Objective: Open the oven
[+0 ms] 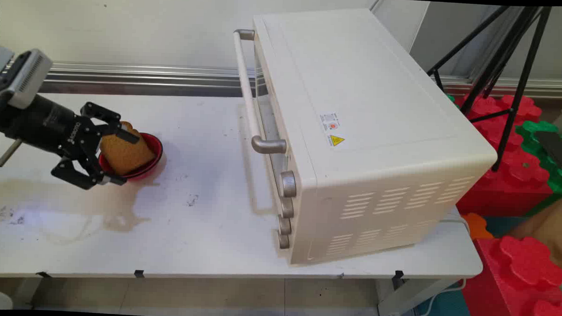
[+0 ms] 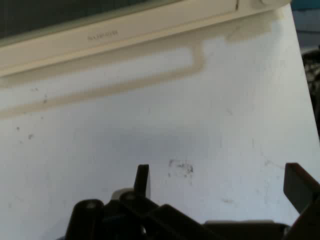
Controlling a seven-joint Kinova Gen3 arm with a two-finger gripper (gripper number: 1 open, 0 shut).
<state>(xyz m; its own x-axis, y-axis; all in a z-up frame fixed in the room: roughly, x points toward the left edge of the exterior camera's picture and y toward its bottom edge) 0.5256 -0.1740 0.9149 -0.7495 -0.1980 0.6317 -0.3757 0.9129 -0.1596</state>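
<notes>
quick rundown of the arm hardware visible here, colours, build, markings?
Gripper: black two-finger unit with open, skeletal linkage bars, small white lettering on its body. Behind it a black cylindrical wrist, and on top a light grey box with a ribbed, vented face. In the hand view the black linkage and two flat black fingers show.

1. The gripper (image 1: 117, 159) was black, on a black wrist with a grey ribbed block.
2. The bowl (image 1: 156, 150) was red.
3. The bread slice (image 1: 124, 152) in it was golden brown with a darker crust.
4. The toaster oven (image 1: 356, 132) was cream-white, with a white door handle (image 1: 246, 89) on grey metal ends, grey knobs (image 1: 288, 183), rows of slotted vents and a yellow warning sticker (image 1: 336, 140).
5. The table (image 1: 204, 221) was white, with brownish stains and dark specks at the near left.
6. The foam blocks (image 1: 520, 260) at the right were red and green.
7. The tripod (image 1: 517, 82) was black.
</notes>
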